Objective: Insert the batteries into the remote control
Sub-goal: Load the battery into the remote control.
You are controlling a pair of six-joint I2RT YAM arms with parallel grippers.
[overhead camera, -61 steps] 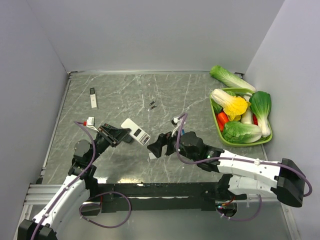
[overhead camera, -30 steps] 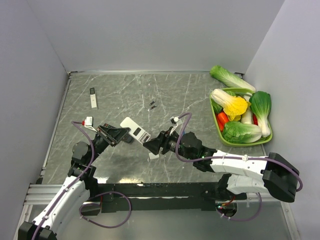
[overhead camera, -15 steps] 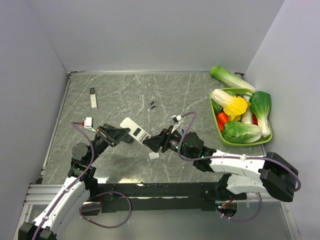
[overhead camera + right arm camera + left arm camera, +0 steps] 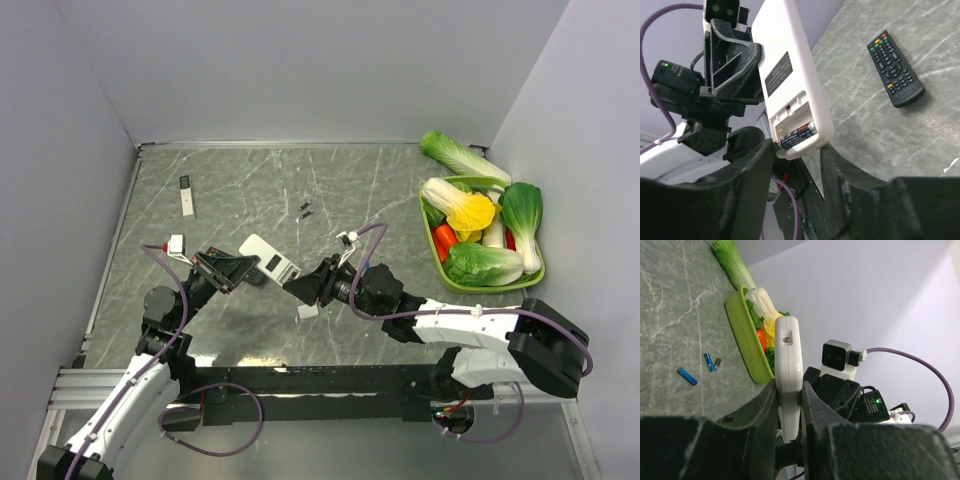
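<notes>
I'm watching the right gripper point(image 4: 300, 288) finish its approach. Over the last couple of seconds it has slid up and to the left across the bench point(image 4: 350, 190), and it is now sitting at the open end of the white remote point(image 4: 270, 262). Its jaws have been narrowing on the way in. The left gripper point(image 4: 228, 268) has not shifted. It is clamping the remote's body between both fingers and holding it tilted up off the bench.

In the right wrist view one battery point(image 4: 797, 136) is lying across the open compartment at the remote's lower end, between the right gripper's fingers. I'm reading that as the first cell going in, or just gone in. The second slot beside it is looking empty, so I judge the task is roughly half done at best.

I'm not able to see whether the right gripper's pads are pressing on the cell or the casing, or standing just clear. The jaws are partway apart and straddling that end. I also can't tell whether the cell is fully seated or which way its poles are facing.

Spare blue cells point(image 4: 686, 376) are lying loose near the green tray point(image 4: 742, 335). A small white piece point(image 4: 307, 311) under the right gripper may be the compartment lid, but I'm not sure. A black remote point(image 4: 895, 70) is resting well apart.
</notes>
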